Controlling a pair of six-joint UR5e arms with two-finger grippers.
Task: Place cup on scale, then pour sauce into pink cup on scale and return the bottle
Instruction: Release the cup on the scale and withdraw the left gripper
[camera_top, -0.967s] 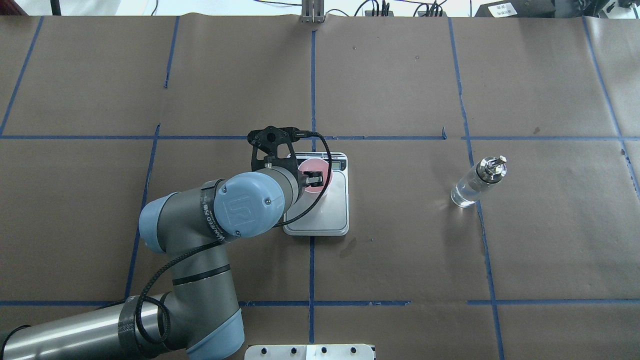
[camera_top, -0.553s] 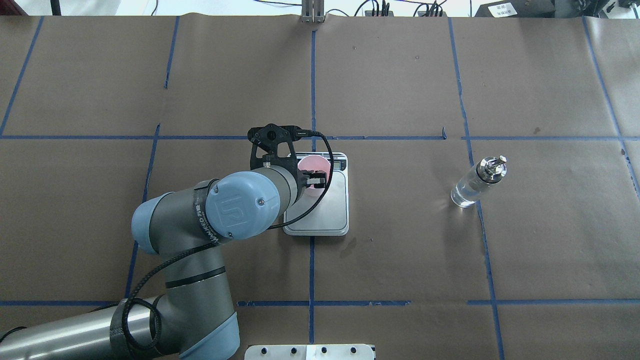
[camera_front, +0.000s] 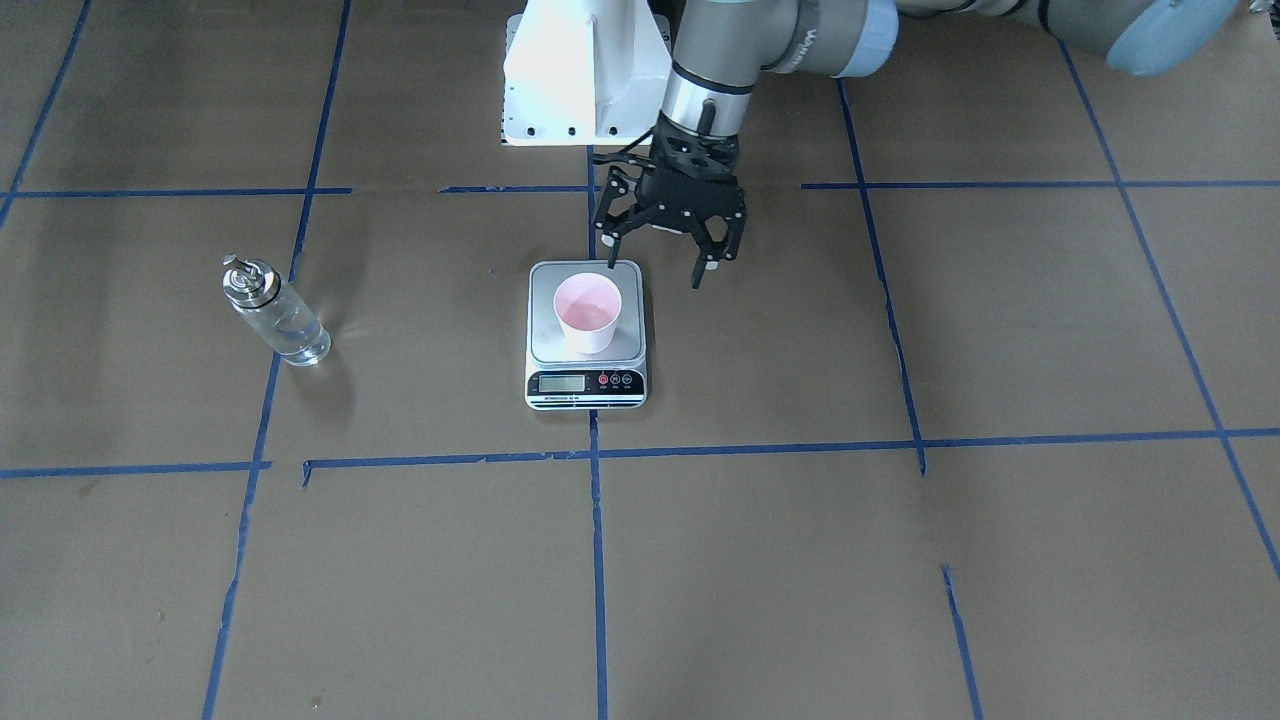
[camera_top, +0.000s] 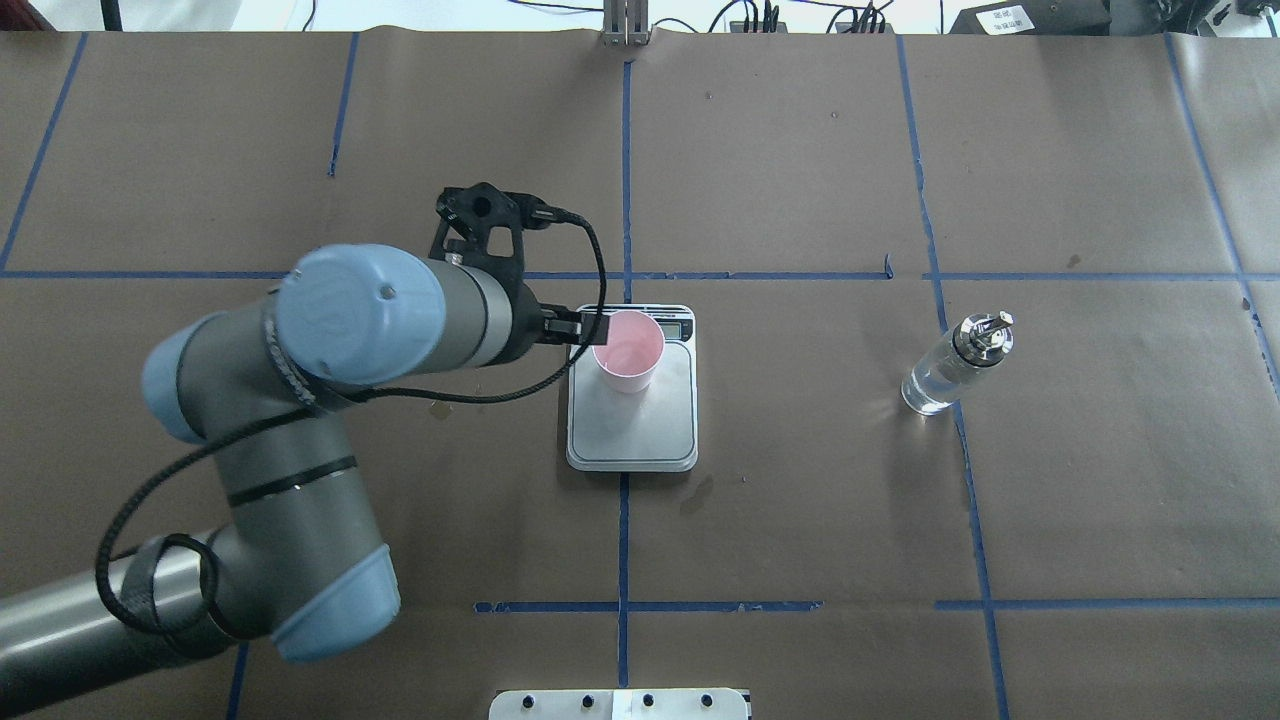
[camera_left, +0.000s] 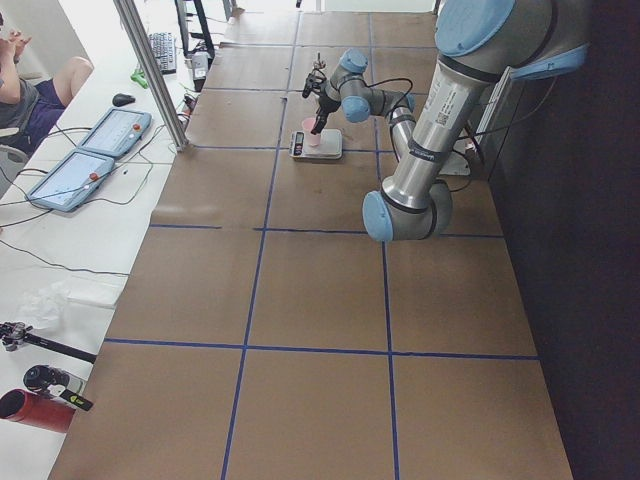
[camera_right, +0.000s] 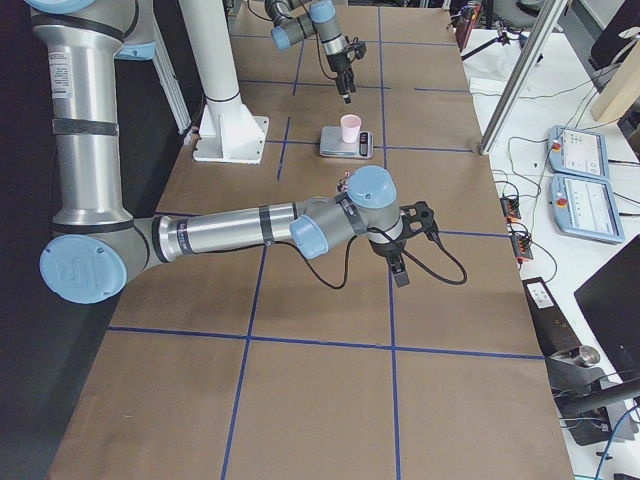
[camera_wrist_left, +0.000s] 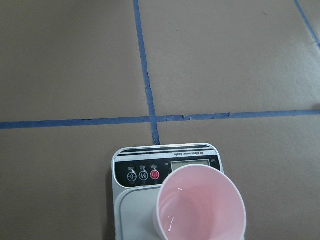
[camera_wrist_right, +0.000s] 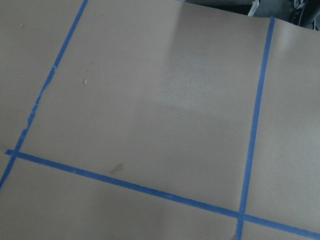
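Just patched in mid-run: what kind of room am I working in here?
Most likely a robotics lab workcell: a brown paper table gridded with blue tape, and teach pendants lying on the side bench.

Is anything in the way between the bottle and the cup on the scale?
Nothing visible. Only bare table lies between the bottle and the cup on the scale; the open left gripper sits on the cup's opposite side.

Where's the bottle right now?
In the overhead view the bottle stands in the right half, on the robot's right side, by a blue tape line, well apart from the scale and the cup.
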